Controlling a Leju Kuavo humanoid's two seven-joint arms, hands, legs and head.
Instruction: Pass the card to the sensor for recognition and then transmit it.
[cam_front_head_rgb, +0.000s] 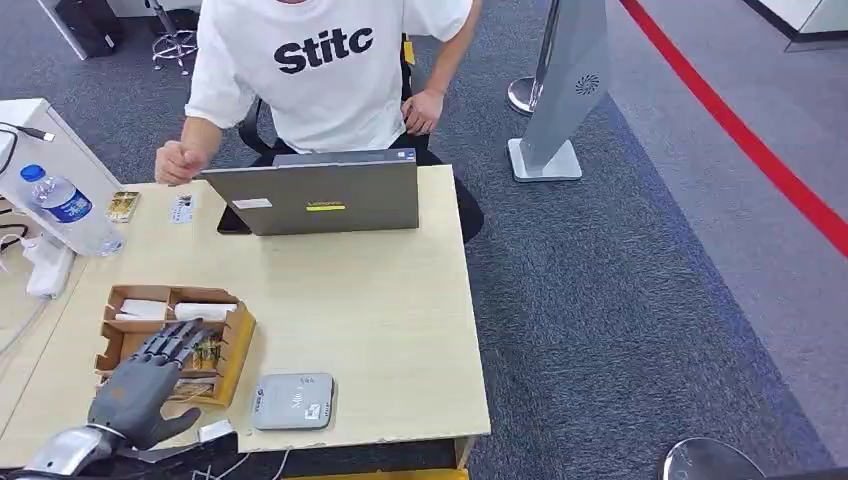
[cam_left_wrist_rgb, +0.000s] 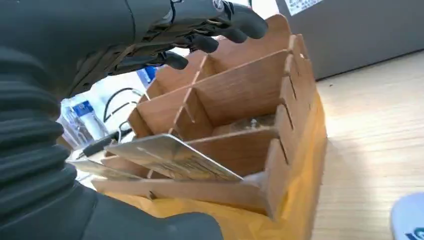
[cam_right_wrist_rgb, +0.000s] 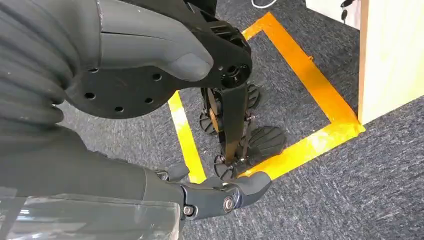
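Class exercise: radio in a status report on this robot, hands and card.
Left hand open above wooden organizer, touching nothing. Right hand hanging empty by floor. Card leaning in organizer, ungripped. Sensor unobstructed.

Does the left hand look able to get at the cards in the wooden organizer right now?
Probably yes. The left hand hovers right over the wooden organizer with fingers spread, and the cards lean in an open-topped compartment with nothing covering them.

Left hand (cam_front_head_rgb: 150, 385) open, fingers spread; right hand (cam_right_wrist_rgb: 150, 75) empty.
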